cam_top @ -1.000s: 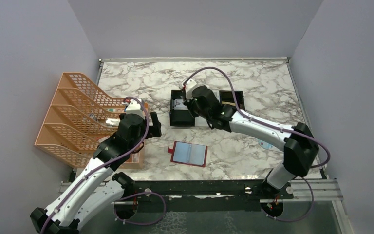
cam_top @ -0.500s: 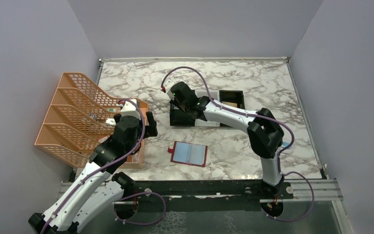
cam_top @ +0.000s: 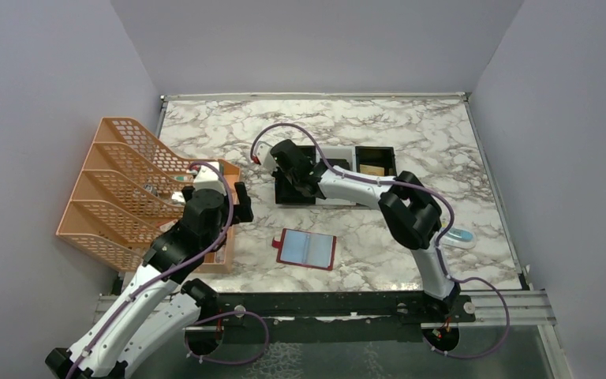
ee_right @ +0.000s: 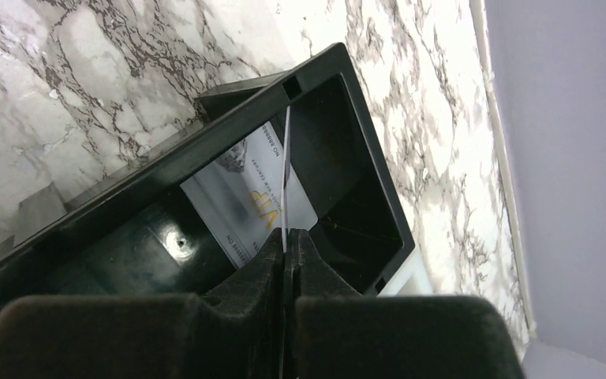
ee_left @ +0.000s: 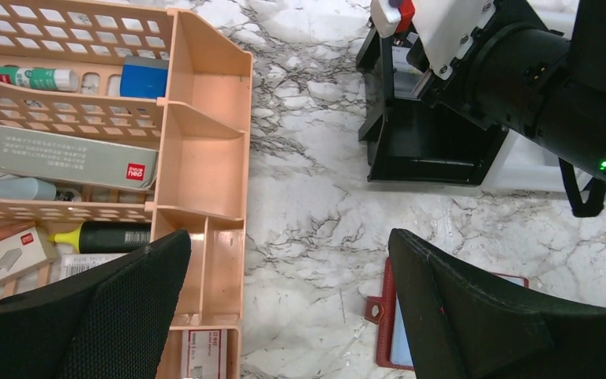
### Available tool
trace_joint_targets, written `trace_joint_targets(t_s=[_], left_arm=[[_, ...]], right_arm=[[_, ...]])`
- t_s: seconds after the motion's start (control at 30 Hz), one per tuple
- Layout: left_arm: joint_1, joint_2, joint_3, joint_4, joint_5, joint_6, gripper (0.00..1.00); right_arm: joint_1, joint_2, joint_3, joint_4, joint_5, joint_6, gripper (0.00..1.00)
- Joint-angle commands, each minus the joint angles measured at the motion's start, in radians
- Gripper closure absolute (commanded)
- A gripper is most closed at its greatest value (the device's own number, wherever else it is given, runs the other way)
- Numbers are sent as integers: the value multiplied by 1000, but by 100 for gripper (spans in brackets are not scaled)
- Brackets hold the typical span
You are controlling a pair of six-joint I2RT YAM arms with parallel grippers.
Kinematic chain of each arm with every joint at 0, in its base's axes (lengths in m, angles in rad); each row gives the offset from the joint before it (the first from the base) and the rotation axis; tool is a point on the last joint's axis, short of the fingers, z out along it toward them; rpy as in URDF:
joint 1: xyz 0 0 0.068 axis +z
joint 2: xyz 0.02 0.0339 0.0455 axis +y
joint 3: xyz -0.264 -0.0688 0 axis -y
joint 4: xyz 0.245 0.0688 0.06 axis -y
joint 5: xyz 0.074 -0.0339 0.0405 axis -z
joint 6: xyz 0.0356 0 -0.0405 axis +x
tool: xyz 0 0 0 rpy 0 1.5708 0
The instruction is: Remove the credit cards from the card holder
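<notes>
Pinching a credit card (ee_right: 286, 174) edge-on over the tray (ee_right: 359, 158), right gripper (ee_right: 288, 245); left gripper (ee_left: 288, 241) spread wide

We see a white, grey-veined marble table (cam_top: 410, 134); the card holder (cam_top: 307, 249) lies open and flat on it near the front edge; beyond the card holder, towards the far wall, stands a black-and-white tray (cam_top: 376, 148), apart from it; well to its left sits an orange mesh organizer (cam_top: 118, 189); well to its right lies a clear light-blue packet (cam_top: 459, 235).
</notes>
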Motion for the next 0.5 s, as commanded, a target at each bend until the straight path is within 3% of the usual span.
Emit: trace_joint_targets(t_s=[0.0,0.23,0.47], left_arm=[[9,-64,38,-18,-46,12,1],[11,-167,26,-17,-69,9,1],[12,-201,22,-18,-76,9,1]], right_arm=[[-10,44,4,109,3,-88,98],[-23,77,-8,122,-10,-100,96],[-34,71,-17,60,-84,-78,84]])
